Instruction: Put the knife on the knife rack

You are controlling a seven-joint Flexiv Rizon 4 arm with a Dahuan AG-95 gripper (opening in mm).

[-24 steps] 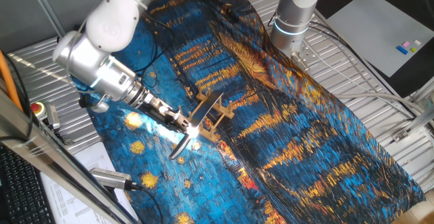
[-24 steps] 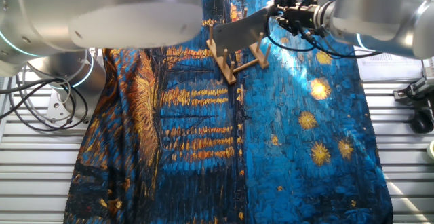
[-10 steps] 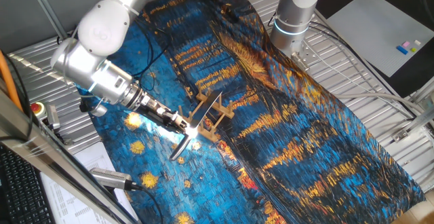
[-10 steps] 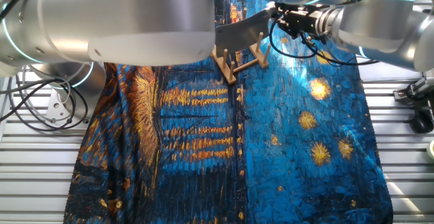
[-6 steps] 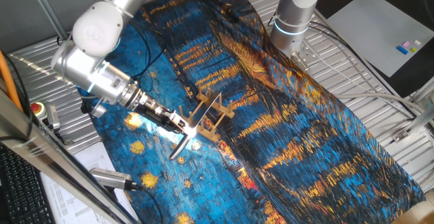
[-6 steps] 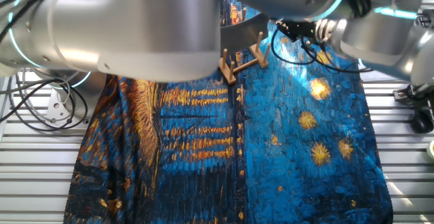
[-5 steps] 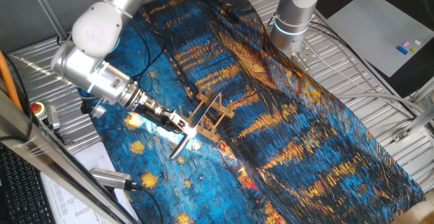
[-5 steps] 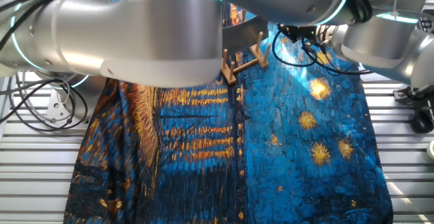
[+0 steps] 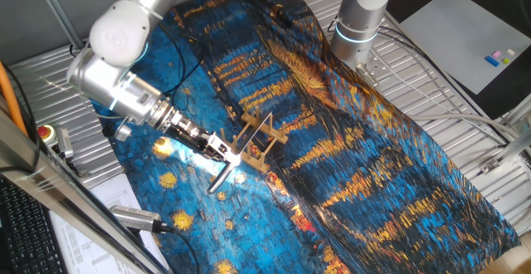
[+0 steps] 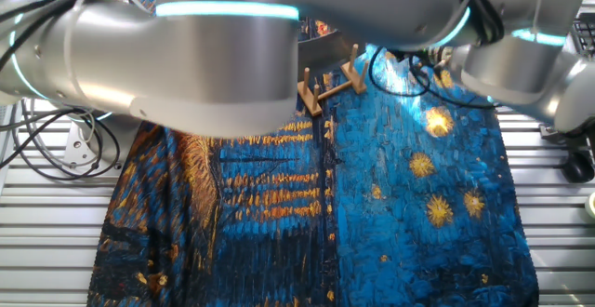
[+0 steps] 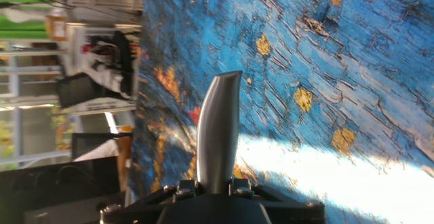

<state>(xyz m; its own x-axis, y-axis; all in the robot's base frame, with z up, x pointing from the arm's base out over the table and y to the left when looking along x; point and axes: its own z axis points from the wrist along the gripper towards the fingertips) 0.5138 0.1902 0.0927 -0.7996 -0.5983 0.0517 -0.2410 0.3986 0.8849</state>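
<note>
The cloth [image 9: 365, 154] is rumpled and loose under the light rack [image 9: 259, 141], so the main risk, as I judge it, is a sideways push from the arm [image 9: 124, 75] sliding or tipping the rack before the blade seats between its pegs. The knife [image 9: 241, 154] stands on edge across the rack, blade among the pegs, handle sticking out beyond. The gripper [image 9: 217, 148] is clamped on the knife where blade meets handle, and the handle [image 11: 217, 129] pokes forward from the jaws in the hand view.
</note>
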